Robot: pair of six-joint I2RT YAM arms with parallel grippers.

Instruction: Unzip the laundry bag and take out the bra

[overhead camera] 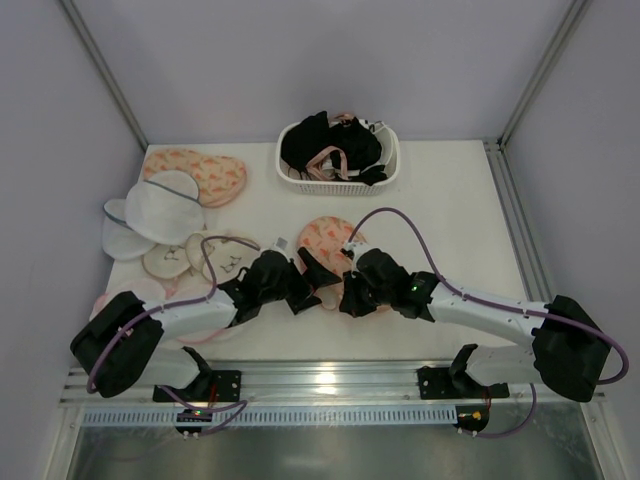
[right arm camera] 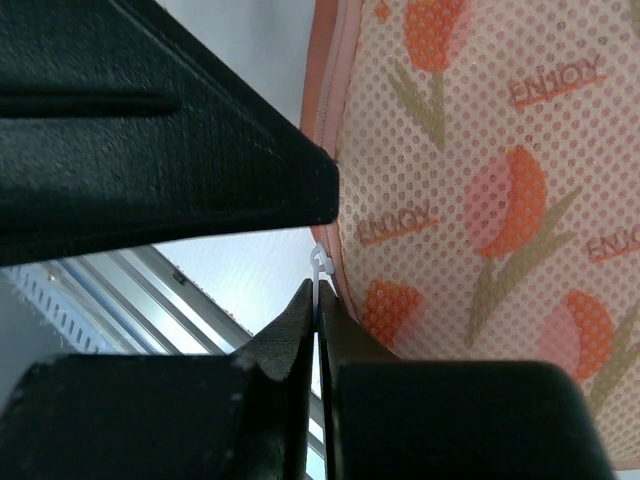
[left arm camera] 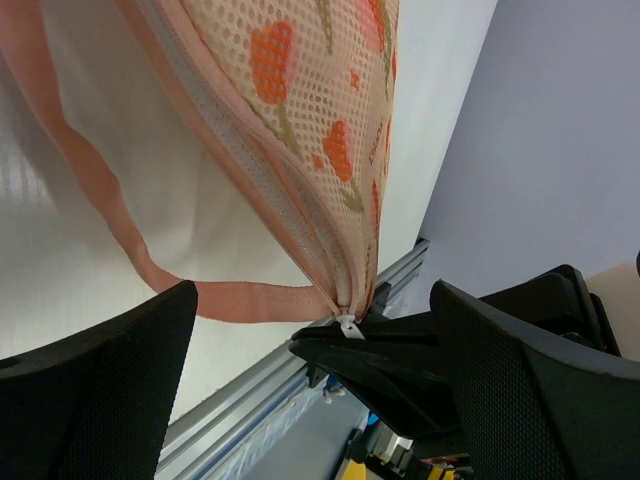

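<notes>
The peach laundry bag (overhead camera: 325, 238) with orange-pink print lies at the table's middle, partly under both grippers. In the left wrist view its zip (left arm camera: 262, 170) looks closed, and it ends at a small white zip pull (left arm camera: 347, 325). A pink band (left arm camera: 95, 190) loops to that end. My right gripper (right arm camera: 319, 300) is shut on the white pull (right arm camera: 319, 265), right beside the bag (right arm camera: 480, 180). My left gripper (left arm camera: 310, 400) is open, its fingers (left arm camera: 90, 380) wide on either side of the bag's end and the right fingertips (left arm camera: 390, 350). The bra is hidden.
A white basket (overhead camera: 385, 172) of black and pink garments stands at the back. A second peach bag (overhead camera: 200, 172), white mesh bags (overhead camera: 160, 210) and cream round bags (overhead camera: 185, 255) lie at the left. The metal rail (overhead camera: 320, 380) runs along the near edge.
</notes>
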